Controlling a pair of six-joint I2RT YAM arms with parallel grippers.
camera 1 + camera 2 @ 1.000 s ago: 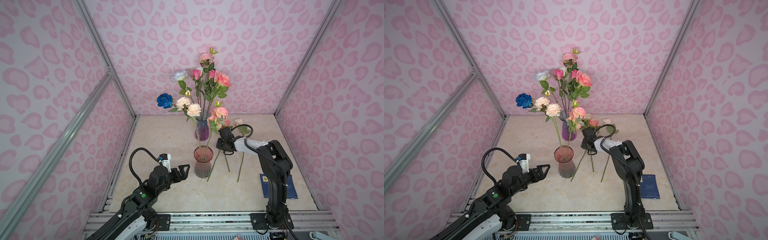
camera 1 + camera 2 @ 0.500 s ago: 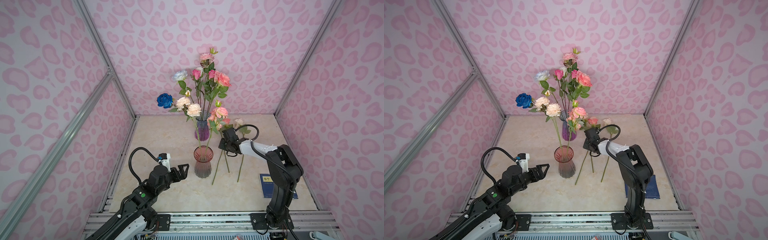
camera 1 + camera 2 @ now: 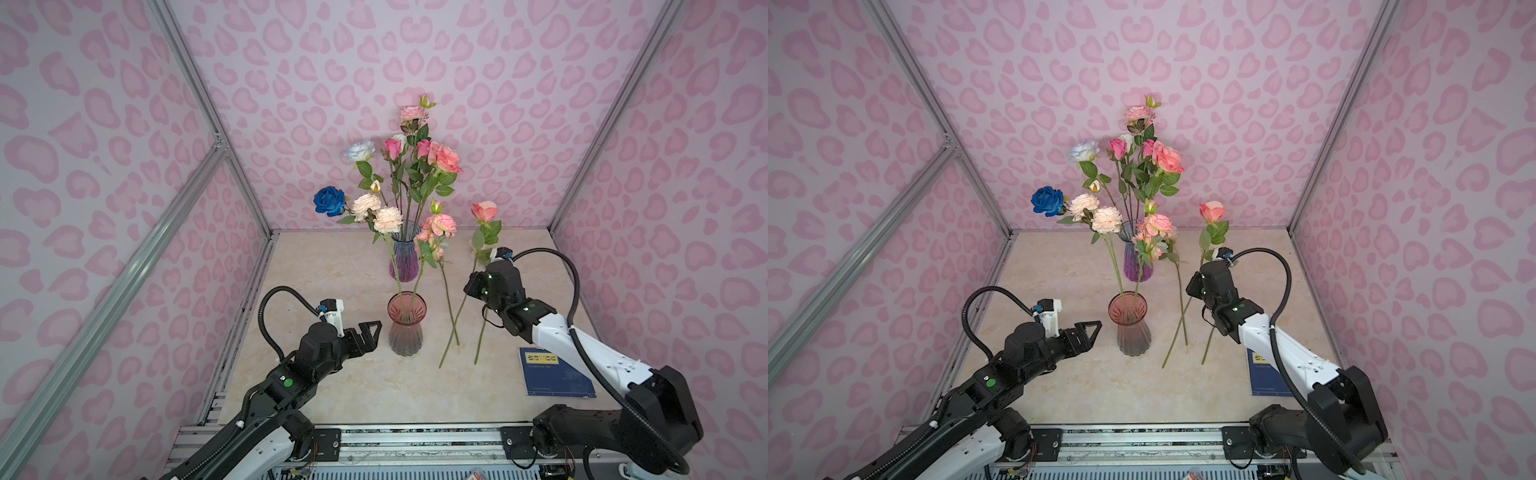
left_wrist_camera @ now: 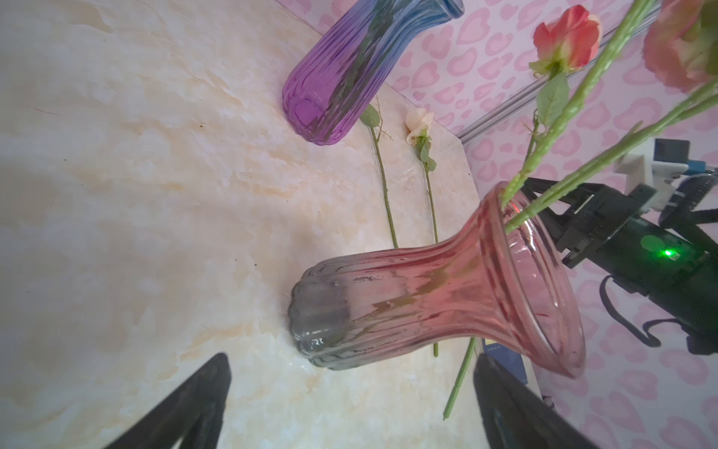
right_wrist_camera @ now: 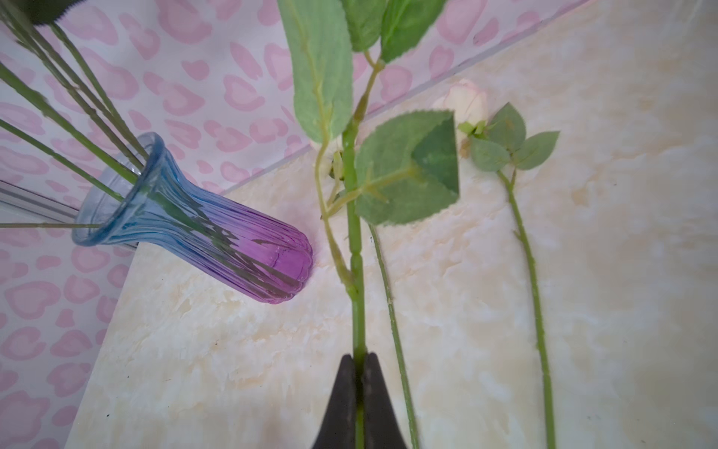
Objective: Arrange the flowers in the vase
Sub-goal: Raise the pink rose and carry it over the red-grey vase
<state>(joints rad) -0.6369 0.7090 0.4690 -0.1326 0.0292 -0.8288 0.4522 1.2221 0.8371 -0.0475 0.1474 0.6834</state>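
Left arm: reaches in low from 7 o'clock; left gripper (image 3: 371,331) is level, its claw spread wide and empty, at 9 o'clock of the pink vase (image 3: 405,328).
Right arm: comes from 5 o'clock; right gripper (image 5: 359,359) is pinched on the stem of a coral rose (image 3: 484,210), held off the table.
Flowers (image 3: 409,166): most stand in the purple vase (image 3: 402,262) at 12 o'clock; two stems are in the pink vase; a cream-budded rose (image 5: 466,102) lies on the table.
Surface: beige marble table (image 3: 332,270); blue book (image 3: 555,372) at 4 o'clock.
Room: pink patterned walls (image 3: 291,83).
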